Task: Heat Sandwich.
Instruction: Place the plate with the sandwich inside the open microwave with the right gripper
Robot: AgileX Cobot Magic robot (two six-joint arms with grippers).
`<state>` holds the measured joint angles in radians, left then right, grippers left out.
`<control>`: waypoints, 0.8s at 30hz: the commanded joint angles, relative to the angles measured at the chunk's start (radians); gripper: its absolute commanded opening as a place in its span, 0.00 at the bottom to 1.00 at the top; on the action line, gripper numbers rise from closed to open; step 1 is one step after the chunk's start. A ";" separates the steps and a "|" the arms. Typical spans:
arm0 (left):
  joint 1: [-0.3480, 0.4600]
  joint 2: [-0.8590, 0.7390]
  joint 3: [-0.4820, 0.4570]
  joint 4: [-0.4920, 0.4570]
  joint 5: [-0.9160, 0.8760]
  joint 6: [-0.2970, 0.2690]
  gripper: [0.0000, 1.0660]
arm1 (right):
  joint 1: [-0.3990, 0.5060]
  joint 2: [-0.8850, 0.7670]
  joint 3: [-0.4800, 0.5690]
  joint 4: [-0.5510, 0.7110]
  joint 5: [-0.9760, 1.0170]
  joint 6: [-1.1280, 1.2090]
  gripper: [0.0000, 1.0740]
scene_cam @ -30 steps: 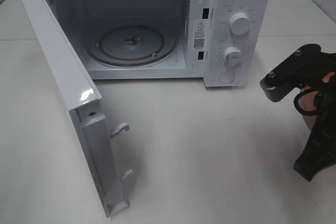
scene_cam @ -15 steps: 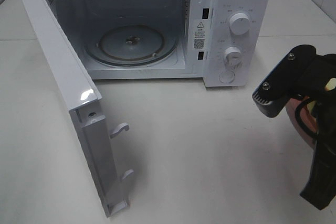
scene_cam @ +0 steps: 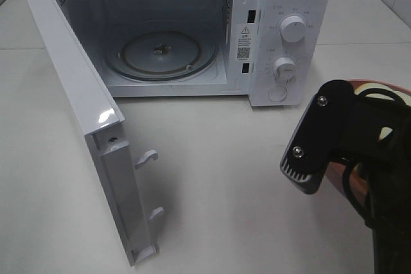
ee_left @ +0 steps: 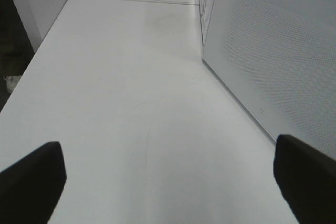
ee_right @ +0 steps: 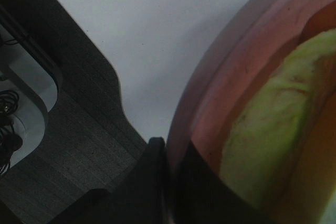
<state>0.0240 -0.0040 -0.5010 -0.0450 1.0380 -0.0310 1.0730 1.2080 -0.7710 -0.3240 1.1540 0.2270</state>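
The sandwich (ee_right: 273, 145) shows its pale yellow-green filling and orange crust close up in the right wrist view. It lies on a round pink plate (ee_right: 220, 103). My right gripper (ee_right: 170, 156) is shut on the plate's rim, one finger (ee_right: 152, 182) under the edge. In the high view my right wrist (scene_cam: 318, 136) hides most of the plate (scene_cam: 379, 88) at the right edge, in front of the microwave's control panel; a pale bit of sandwich (scene_cam: 385, 134) peeks out. My left gripper (ee_left: 168, 182) is open and empty above the table beside the microwave's open door.
The white microwave (scene_cam: 282, 4) stands at the back with its door (scene_cam: 83, 113) swung wide open to the left. The glass turntable (scene_cam: 160, 52) inside is bare. Two knobs (scene_cam: 293, 29) sit on the right panel. The white table (scene_cam: 225, 178) lies in front.
My right arm has moved left and toward the front with the plate, rising closer to the camera. The microwave and the left arm have not moved.
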 commanded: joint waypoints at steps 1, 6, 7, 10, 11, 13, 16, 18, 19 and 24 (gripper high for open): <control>0.003 -0.028 0.004 0.001 -0.004 -0.001 0.95 | 0.043 -0.010 0.004 -0.022 0.012 -0.030 0.03; 0.003 -0.028 0.004 0.001 -0.004 -0.001 0.95 | 0.091 -0.010 0.004 -0.004 0.001 -0.108 0.03; 0.003 -0.028 0.004 0.001 -0.004 -0.001 0.95 | 0.096 -0.010 0.004 -0.003 -0.004 -0.128 0.03; 0.003 -0.028 0.004 0.001 -0.004 -0.001 0.95 | 0.096 -0.010 0.004 0.001 -0.014 -0.182 0.03; 0.003 -0.028 0.004 0.001 -0.004 -0.001 0.95 | 0.096 -0.010 0.004 0.001 -0.017 -0.206 0.03; 0.003 -0.028 0.004 0.001 -0.004 -0.001 0.95 | 0.096 -0.010 0.004 0.001 -0.024 -0.258 0.04; 0.003 -0.028 0.004 0.001 -0.004 -0.001 0.95 | 0.096 -0.010 0.004 0.001 -0.029 -0.334 0.04; 0.003 -0.028 0.004 0.001 -0.004 -0.001 0.95 | 0.096 -0.010 0.004 0.004 -0.032 -0.396 0.04; 0.003 -0.028 0.004 0.001 -0.004 -0.001 0.95 | 0.096 -0.010 0.004 0.008 -0.033 -0.418 0.04; 0.003 -0.028 0.004 0.001 -0.004 -0.001 0.95 | 0.096 -0.010 0.002 0.037 -0.049 -0.472 0.04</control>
<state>0.0240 -0.0040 -0.5010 -0.0450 1.0380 -0.0310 1.1630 1.2080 -0.7700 -0.2710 1.1110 -0.2260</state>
